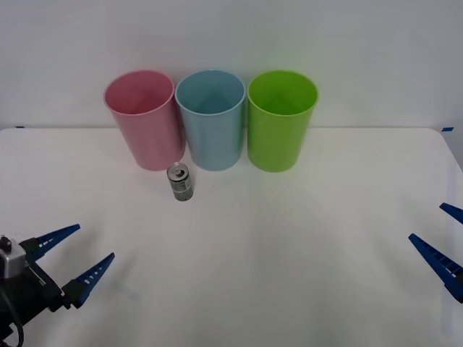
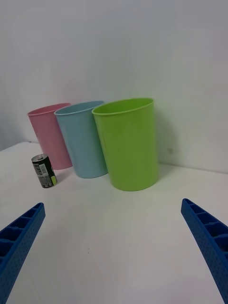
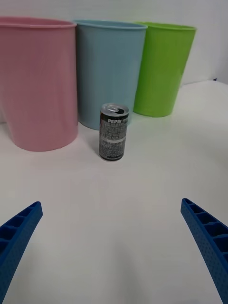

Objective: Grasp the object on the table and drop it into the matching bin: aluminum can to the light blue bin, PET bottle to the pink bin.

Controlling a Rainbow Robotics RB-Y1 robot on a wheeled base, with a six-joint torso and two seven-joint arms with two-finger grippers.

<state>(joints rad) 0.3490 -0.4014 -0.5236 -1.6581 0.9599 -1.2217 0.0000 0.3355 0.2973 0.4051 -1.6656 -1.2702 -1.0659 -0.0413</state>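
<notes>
**Stock on the white surface: one can, three bins, two empty tools**

Item 1. Left tool (image 1: 76,259), blue ribbed two-finger type, near-left corner of the wide, plain white flat surface (image 1: 289,238). Fingers spread wide, nothing between them. It points toward the can, well apart from it; judged to be moving in a reach already begun.

Item 2. Tall, round, tapered pink plastic bin (image 1: 144,119), upright, leftmost of a row at the far edge by the wall. Reserved for PET bottles, so not wanted here.

Item 3. Small dark grey-black aluminium drink can with silver lid and pull tab (image 1: 179,182), upright, standing free on the surface just in front of the gap between the pink and light blue bins, touching neither as far as the left wrist view (image 3: 113,132) shows. Much shorter than the bins; it must be lifted over a rim.

Item 4. Tall, round, tapered light blue plastic bin (image 1: 211,118), upright, middle of the row, just behind and right of the can. Judged the destination.

Item 5. Tall, round lime green plastic bin (image 1: 281,118), upright, right end of the row. No role in this task.

Item 6. Right tool (image 1: 443,246), same type, at the near-right edge, fingers spread, holding nothing, farthest from the can; judged to be waiting.
</notes>
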